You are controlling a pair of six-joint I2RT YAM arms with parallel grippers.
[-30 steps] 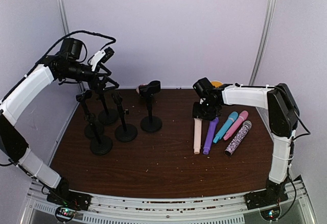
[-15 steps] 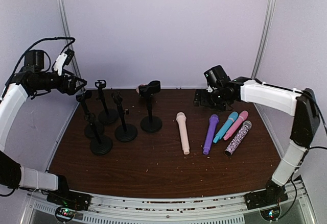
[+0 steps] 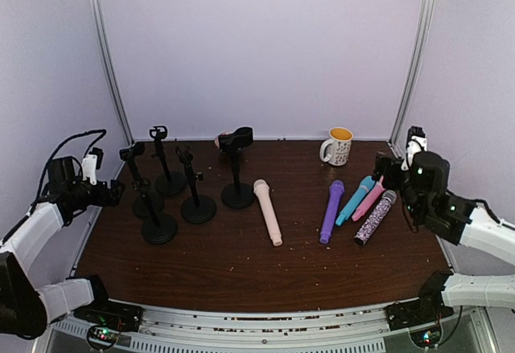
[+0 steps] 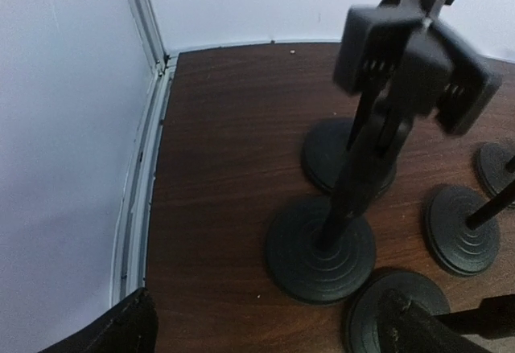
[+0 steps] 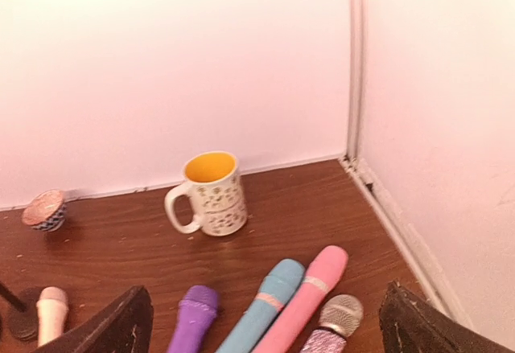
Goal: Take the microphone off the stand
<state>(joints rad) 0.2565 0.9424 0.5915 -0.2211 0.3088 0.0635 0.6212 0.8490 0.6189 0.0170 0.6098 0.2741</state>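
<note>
The right gripper (image 3: 396, 168) is standing wide open and empty, having pulled back to the right edge of the table (image 3: 241, 277). The pale pink microphone (image 3: 268, 212) it released is lying loose near the middle of the surface. It has been rolling left, away from the purple microphone (image 3: 331, 211) and toward the base of the nearest stand (image 3: 238, 196). The left gripper (image 3: 110, 192) is hanging released and empty at the left edge, having dropped away from the stands. With the microphone lying free, the task is looking finished.

White mug (image 5: 211, 196) upright — blue microphone (image 5: 264, 305) touching pink microphone (image 5: 307, 295), lying nearer.
</note>
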